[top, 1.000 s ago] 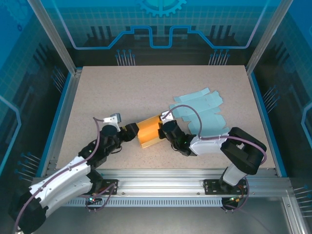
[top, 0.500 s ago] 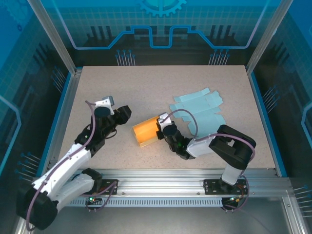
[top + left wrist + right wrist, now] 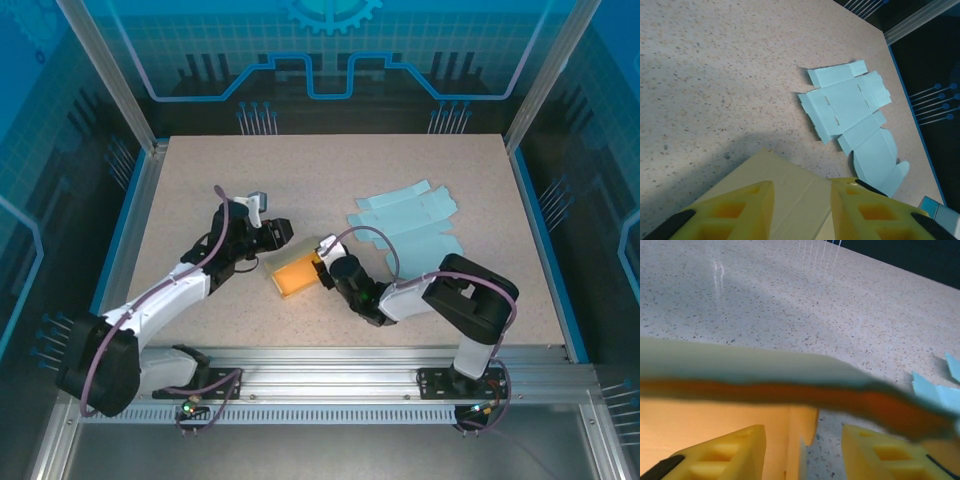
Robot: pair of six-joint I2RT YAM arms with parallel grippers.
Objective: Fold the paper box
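The orange paper box (image 3: 295, 277) lay on the table (image 3: 330, 170) between the two grippers, near the front and a little left of centre. It had been raised into a shallow body, but its top looked open, with at least one flap loose, so I judged the folding partly done: closing and tucking remained. A pile of flat blue blanks (image 3: 410, 225) lay just beyond and to the right (with creases and slightly raised flaps showing).

The left arm reached forward and inward, its wrist tipped down so that the left gripper (image 3: 278, 236) hung over the box's far left corner. In its own camera the fingers (image 3: 745, 205) stood apart over the pale panel, pinching nothing.

The right arm was bent sharply at the elbow, forearm running low to the left, with the right gripper (image 3: 322, 270) at the box's right side. Its jaws stood parted; a blurred flap edge crossed close in front, and possibly a wall sat loosely between them.
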